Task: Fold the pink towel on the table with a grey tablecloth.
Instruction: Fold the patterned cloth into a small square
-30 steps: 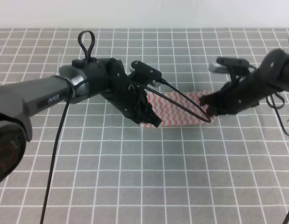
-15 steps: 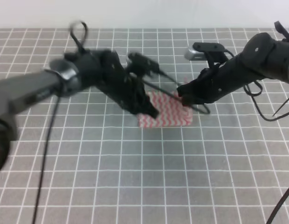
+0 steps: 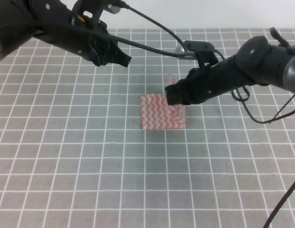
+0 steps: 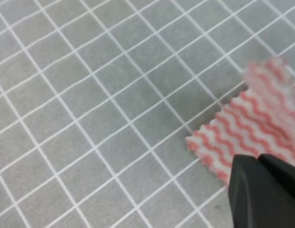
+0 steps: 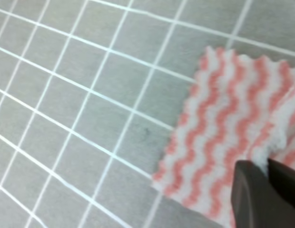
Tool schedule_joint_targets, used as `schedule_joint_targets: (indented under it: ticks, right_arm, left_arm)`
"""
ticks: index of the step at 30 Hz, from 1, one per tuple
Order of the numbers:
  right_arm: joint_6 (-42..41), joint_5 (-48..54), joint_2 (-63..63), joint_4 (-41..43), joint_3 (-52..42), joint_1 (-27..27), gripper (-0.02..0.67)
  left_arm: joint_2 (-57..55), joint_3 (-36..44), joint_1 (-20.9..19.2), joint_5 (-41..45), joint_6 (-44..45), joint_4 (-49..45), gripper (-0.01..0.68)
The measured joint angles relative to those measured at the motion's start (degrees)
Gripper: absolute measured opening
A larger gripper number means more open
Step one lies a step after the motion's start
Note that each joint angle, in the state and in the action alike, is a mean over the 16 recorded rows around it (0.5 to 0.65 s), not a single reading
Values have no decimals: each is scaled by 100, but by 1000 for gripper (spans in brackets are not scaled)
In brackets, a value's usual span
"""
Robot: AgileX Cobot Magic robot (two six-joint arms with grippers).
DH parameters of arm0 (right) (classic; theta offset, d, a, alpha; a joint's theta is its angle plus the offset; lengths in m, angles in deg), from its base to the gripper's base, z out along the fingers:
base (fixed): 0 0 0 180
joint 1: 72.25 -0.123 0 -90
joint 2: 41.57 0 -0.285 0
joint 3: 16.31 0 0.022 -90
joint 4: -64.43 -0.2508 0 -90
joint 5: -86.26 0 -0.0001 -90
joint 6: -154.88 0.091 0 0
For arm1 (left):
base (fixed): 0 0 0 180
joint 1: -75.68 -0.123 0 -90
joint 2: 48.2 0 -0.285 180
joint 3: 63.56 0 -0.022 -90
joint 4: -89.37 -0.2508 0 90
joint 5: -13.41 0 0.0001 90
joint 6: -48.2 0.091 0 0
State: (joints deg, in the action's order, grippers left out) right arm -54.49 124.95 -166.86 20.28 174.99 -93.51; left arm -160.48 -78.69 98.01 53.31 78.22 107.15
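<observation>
Towel [image 3: 162, 112], pink, lies folded mid desk [image 3: 90, 180]. R gripper [image 3: 175, 95] w/ jaws clenched on its far-right corner. L gripper [image 3: 120, 58] raised well apart, jaws' state can't tell.

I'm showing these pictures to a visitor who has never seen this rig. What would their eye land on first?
First the pink towel, a small folded wavy-striped patch in the middle of the grey gridded tablecloth. Next the right gripper, pressed against the towel's far right corner, where a bit of cloth sticks up. The left gripper hangs apart, up and to the left over bare cloth.
</observation>
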Motion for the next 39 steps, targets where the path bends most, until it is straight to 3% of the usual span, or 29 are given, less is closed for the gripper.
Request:
schedule_joint_targets:
  ticks: [24, 36, 39]
  right_arm:
    - [-363, 227, -739, -590, 615, -353, -2]
    - [-536, 665, -820, -960, 780, -291, 208]
    - [-620, 861, -803, -1060, 848, -231, 229]
  left_arm:
    - [192, -1, -51, 157, -4, 44, -3]
    - [214, 1, -51, 206, 10, 60, -2]
    - [218, 2, -51, 235, 14, 62, -2]
